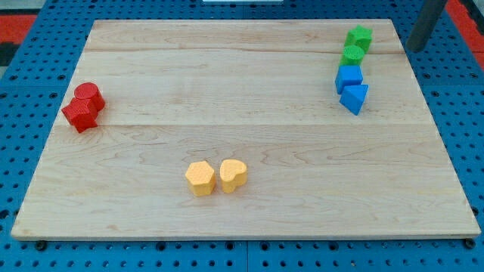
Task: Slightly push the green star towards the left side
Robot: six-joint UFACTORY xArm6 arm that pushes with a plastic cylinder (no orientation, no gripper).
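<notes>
We see our dark rod at the view's top right, slanting down from the frame's edge, with my tip resting just past the right edge of the wooden worktop, over the blue pegboard that surrounds it. We carry no fingers at all, only this rod, so there is nothing to open or close.

The green star sits near the worktop's top right corner, to the view's left of my tip and clearly apart from it. Directly below it, touching or nearly so, lies a second green block of rounder outline; we cannot make out its exact shape. Below that comes a blue cube-like block, and just beneath and slightly right of it a blue triangular block. These four form a short column running down the right side of the worktop.

Far across, at the view's left edge, two red blocks sit pressed together: a rounded red block above and a red star-like block just below and left of it.

Toward the view's bottom centre we find two yellow blocks side by side, just apart: a yellow hexagonal block on the left and a yellow heart-like block on the right.
</notes>
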